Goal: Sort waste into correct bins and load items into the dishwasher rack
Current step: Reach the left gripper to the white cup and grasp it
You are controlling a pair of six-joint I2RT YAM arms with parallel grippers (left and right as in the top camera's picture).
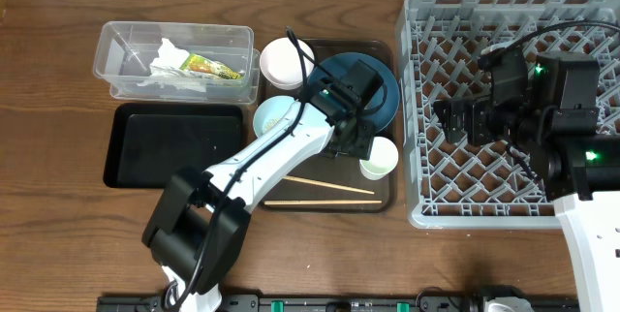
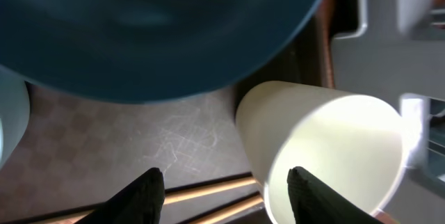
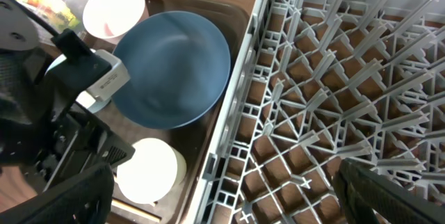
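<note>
Your left pincer (image 2: 226, 200) spread wide at white cup (image 2: 327, 154), lower right of wrist frame, under dark blue plate (image 2: 160, 29). Right pincer (image 3: 226, 206) released, above dishwasher rack (image 3: 334, 78).

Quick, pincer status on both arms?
Left pincer: open, holding nothing; the white cup is beside one finger.
Right pincer: open, empty, above the dishwasher rack.

Overhead: looks straight down on the whole worktop (image 1: 48, 109). Left wrist: close above the white cup (image 2: 327, 147). Right wrist: higher and oblique, sharing that cup and the dark blue plate (image 3: 170, 67).
</note>
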